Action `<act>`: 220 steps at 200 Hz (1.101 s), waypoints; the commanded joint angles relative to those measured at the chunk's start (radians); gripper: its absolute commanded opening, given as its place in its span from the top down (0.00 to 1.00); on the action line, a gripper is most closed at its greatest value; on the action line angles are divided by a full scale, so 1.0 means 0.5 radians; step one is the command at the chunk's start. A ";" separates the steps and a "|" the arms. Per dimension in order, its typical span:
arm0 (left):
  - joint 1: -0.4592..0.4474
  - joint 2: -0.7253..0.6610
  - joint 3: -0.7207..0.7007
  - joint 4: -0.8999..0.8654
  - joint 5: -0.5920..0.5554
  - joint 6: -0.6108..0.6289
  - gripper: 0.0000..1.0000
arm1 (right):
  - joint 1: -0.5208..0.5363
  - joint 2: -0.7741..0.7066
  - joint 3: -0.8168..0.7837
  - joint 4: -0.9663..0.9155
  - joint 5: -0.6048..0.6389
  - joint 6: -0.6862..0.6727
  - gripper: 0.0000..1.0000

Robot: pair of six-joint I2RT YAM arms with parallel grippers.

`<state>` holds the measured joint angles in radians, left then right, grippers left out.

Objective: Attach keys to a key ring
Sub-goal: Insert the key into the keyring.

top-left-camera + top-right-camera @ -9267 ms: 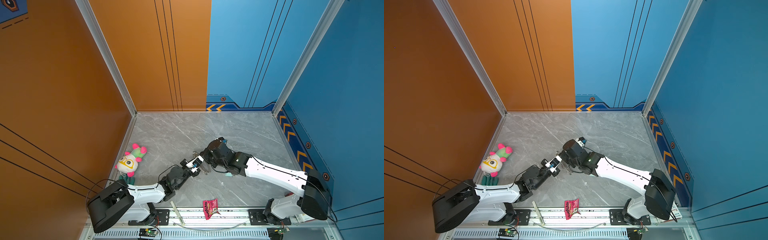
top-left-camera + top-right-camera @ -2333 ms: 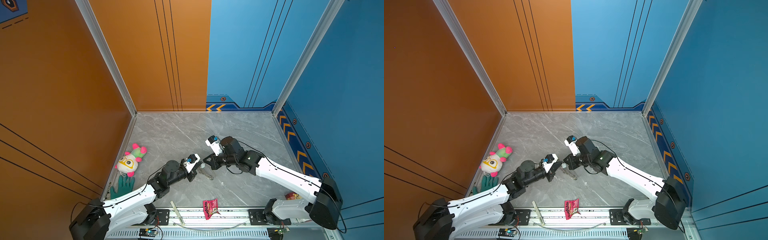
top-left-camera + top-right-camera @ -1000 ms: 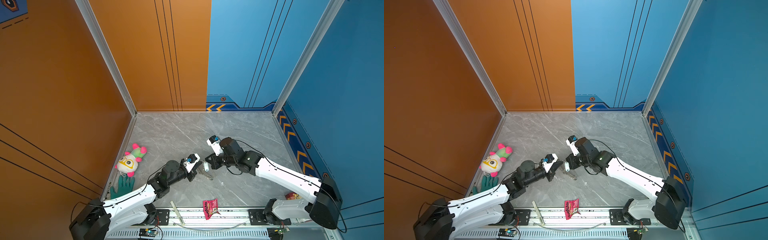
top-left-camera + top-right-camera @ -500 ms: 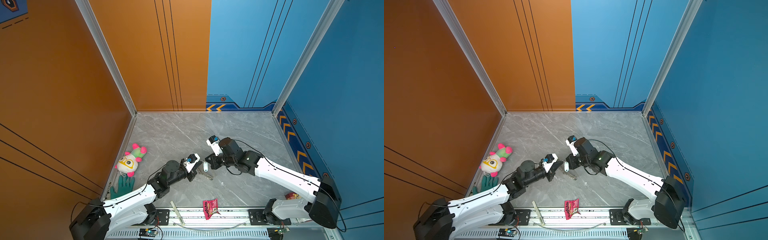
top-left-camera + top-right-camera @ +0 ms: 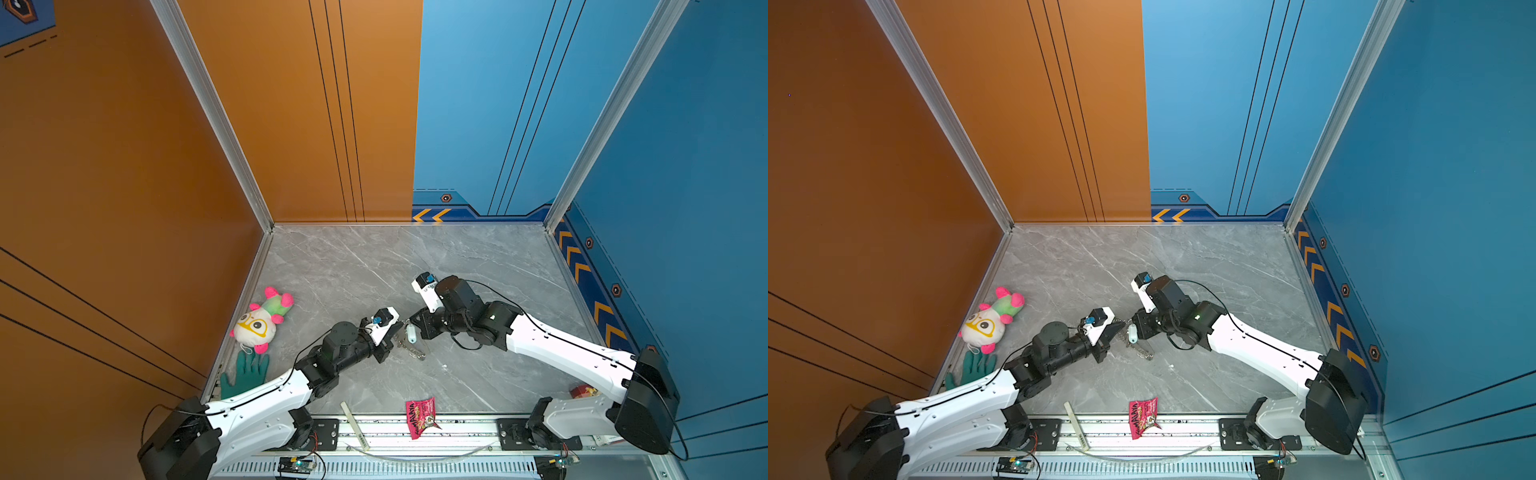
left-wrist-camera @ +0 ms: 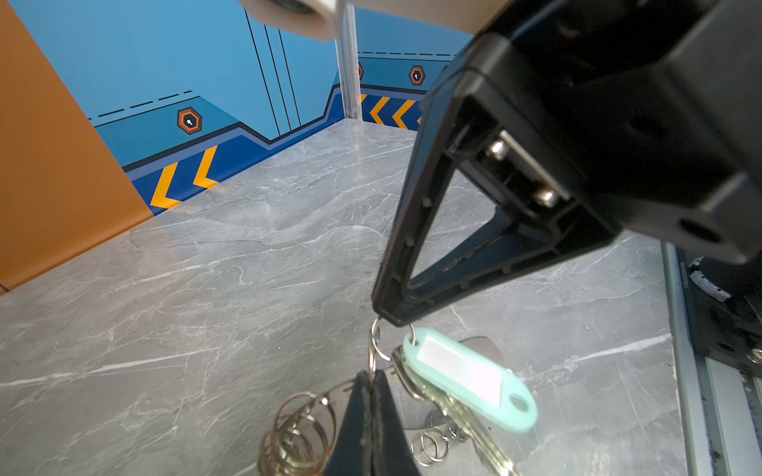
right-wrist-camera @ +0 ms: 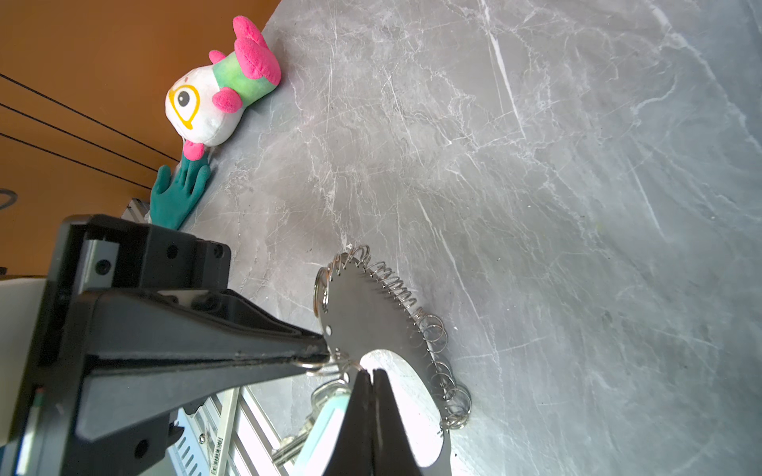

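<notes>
Since threading wants both parts steady, both top views show my left gripper (image 5: 390, 338) (image 5: 1115, 328) and right gripper (image 5: 414, 323) (image 5: 1133, 325) tip to tip, the key (image 5: 411, 333) hanging between them over the key ring (image 5: 414, 353). At the left wrist, my left jaws clamp the edge of the key ring (image 6: 297, 432) while the right jaws pinch the key (image 6: 466, 375) by its top, I judge to work it on. At the right wrist: same, both pairs closed.

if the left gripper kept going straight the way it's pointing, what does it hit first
Most likely the right gripper: the left gripper points straight at its tips, both shut, with only a small loop of the key ring between. The gap looks slight, though depth is unclear.
</notes>
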<state>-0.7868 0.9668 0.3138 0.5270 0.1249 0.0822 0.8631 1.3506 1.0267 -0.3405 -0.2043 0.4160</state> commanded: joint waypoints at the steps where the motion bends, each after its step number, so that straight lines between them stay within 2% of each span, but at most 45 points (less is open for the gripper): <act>1: -0.009 -0.044 -0.019 0.093 -0.079 0.017 1.00 | 0.025 0.038 0.056 -0.109 0.037 -0.024 1.00; 33: -0.004 -0.047 -0.020 0.102 -0.067 0.010 1.00 | 0.041 0.054 0.080 -0.122 0.048 -0.031 1.00; 63: -0.006 -0.042 -0.021 0.106 -0.035 0.009 1.00 | 0.046 0.034 0.080 -0.121 0.104 -0.040 0.92; 151: 0.003 -0.056 -0.025 0.130 0.056 -0.021 1.00 | -0.020 -0.176 -0.048 -0.017 0.148 -0.108 0.85; 171: 0.006 -0.060 -0.026 0.133 0.043 -0.023 1.00 | -0.040 -0.200 -0.086 0.016 0.092 -0.117 0.79; 202: 0.012 -0.061 -0.026 0.139 0.025 -0.029 1.00 | -0.018 -0.243 -0.197 0.144 -0.003 -0.099 0.63; 220: 0.016 -0.054 -0.026 0.142 0.028 -0.028 1.00 | -0.002 -0.255 -0.236 0.208 -0.025 -0.102 0.61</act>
<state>-0.7864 0.9543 0.3119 0.5362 0.1318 0.0807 0.8520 1.2526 0.9394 -0.3023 -0.1802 0.3698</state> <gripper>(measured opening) 0.045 0.380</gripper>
